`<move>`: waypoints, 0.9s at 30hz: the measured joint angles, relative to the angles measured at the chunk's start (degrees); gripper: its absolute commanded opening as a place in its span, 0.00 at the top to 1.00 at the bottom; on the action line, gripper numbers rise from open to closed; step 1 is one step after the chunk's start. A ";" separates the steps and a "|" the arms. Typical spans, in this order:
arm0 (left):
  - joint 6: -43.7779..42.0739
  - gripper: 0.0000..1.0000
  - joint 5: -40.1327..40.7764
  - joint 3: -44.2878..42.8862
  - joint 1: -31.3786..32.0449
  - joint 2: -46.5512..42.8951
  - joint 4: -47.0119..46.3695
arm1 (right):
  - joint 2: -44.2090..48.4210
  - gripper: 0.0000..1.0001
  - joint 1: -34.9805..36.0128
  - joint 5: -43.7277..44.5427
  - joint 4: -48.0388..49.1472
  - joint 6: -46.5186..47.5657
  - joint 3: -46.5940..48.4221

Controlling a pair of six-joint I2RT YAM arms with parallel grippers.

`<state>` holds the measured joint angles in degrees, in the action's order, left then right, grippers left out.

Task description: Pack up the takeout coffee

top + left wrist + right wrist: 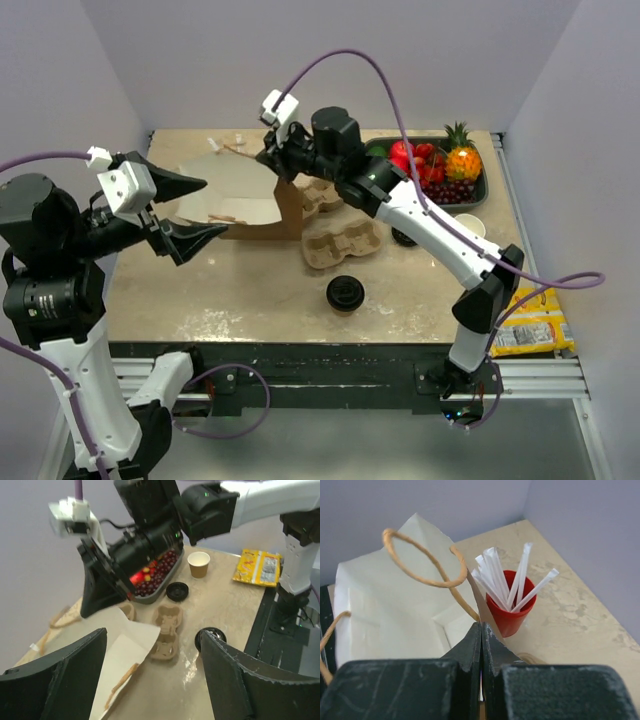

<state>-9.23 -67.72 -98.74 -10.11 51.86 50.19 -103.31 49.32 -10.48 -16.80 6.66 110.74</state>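
Observation:
The takeout coffee [345,292], a cup under a round black lid, stands on the table near the front edge. In the left wrist view the takeout coffee [214,632] peeks out behind my right finger. A paper bag [240,205], white inside and brown outside, lies open at the back left. My right gripper [284,167] is shut on its rim, and the right wrist view shows the right gripper [481,626] pinching the brown edge beside a rope handle [420,560]. My left gripper [205,208] hangs open at the bag's left side. Between its fingers the left gripper [152,645] holds nothing.
Two pulp cup carriers [340,243] [322,195] lie beside the bag. A fruit tray [440,170] sits at the back right, with a lidless paper cup [470,227] and a loose black lid [405,237] nearby. A yellow packet [530,325] lies at the right front. A red cup of straws [512,607] stands behind the bag.

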 measured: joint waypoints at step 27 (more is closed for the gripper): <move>-5.64 0.28 3.72 12.37 6.56 5.01 -4.15 | 8.68 1.00 -23.69 4.20 -2.60 -3.32 6.60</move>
<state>-14.87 -64.01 -86.37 -3.55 56.86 46.04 -94.63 25.63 -6.28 -19.40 3.33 117.34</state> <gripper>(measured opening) 0.725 0.007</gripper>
